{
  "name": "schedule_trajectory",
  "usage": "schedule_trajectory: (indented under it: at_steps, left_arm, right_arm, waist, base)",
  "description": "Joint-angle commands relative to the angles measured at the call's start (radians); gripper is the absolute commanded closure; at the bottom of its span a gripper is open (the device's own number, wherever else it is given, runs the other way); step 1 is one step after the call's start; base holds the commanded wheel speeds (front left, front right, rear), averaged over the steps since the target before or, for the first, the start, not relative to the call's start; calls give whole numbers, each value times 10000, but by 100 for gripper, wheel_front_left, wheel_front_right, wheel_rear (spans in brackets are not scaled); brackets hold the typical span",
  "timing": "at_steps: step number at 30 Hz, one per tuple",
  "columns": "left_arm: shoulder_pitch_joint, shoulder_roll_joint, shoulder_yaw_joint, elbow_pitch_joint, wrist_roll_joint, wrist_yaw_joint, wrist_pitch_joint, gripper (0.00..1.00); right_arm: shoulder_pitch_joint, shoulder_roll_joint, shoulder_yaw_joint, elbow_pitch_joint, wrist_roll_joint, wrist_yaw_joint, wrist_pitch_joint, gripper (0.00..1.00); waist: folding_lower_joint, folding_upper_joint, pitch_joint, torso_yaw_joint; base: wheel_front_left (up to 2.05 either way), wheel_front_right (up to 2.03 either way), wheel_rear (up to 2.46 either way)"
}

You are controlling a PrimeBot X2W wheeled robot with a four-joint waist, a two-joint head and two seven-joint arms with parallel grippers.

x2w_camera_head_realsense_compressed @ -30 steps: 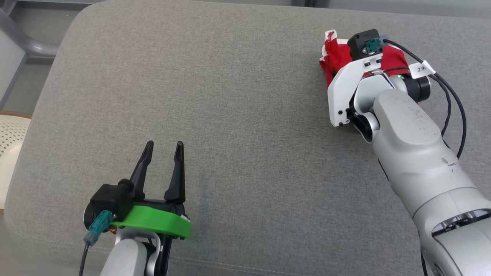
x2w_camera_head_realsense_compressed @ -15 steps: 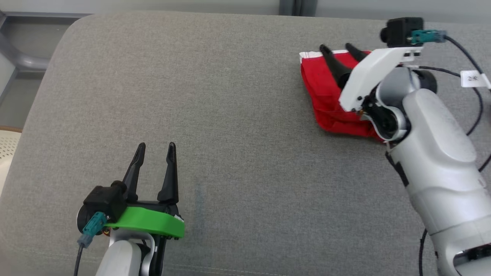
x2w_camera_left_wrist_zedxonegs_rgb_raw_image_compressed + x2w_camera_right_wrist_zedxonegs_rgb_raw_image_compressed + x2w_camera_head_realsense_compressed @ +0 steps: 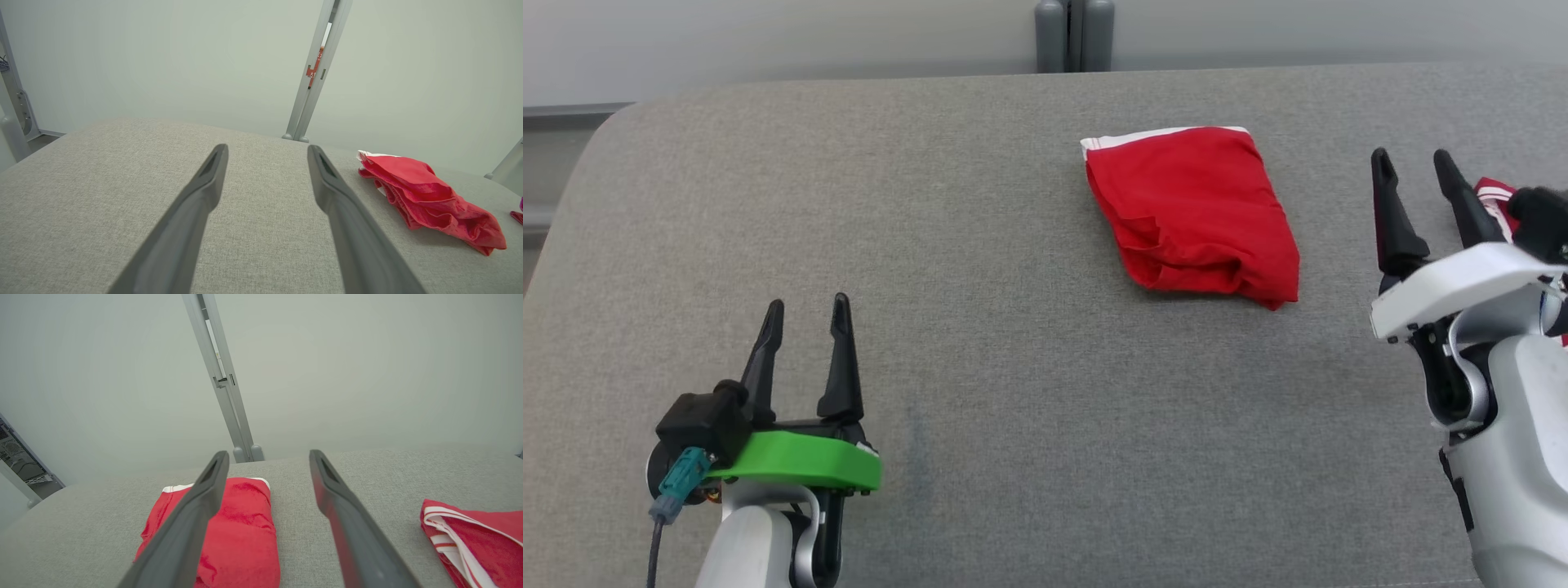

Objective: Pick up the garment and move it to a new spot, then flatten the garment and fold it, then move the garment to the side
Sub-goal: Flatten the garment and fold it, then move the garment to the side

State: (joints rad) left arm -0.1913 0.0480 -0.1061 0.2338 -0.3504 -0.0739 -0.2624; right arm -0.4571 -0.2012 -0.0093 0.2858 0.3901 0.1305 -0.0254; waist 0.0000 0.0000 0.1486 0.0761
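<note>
**A:** Head view first: where is the garment (image 3: 1192,216)?

**B:** It is red, folded, and lying on the grey cushion (image 3: 980,245). It sits ahead and to the left of the right gripper (image 3: 1410,155), and well ahead and to the right of the left gripper (image 3: 807,302). Both pairs of fingers stand apart, empty.

**A:** Left wrist view?

**B:** The fingers are spread above the cushion. The garment (image 3: 425,200) lies off to their right, clear of them.

**A:** Right wrist view?

**B:** The fingers are parted and empty. The garment (image 3: 245,531) lies beyond the left finger, partly hidden by it. A second red piece with white stripes (image 3: 478,539) lies to the right of the right finger.
</note>
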Motion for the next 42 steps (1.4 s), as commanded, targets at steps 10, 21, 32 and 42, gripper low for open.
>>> schedule_trajectory:
  at_steps: [10,21,32,42]
  left_arm:
    - [91,50,424,365,342,5,-27,0]
    - [756,48,749,465,235,-123,-27,0]
    - [856,48,696,477,363,-205,-27,0]
    - [751,48,653,427,413,-231,-27,0]
  right_arm:
    - [1682,-188,427,335,-977,3,-1009,0]
    - [1932,222,897,982,-1117,3,-1694,0]
    - [1880,255,913,1247,-880,3,-1581,0]
    - [1701,405,736,1291,-930,3,-1377,0]
  waist:
    - [0,0,-738,-889]
    - [0,0,-971,-1188]
    - [0,0,-993,-1033]
    - [0,0,-834,-950]
  base:
    - [0,0,0]
    - [0,0,0]
    - [0,0,0]
    - [0,0,0]
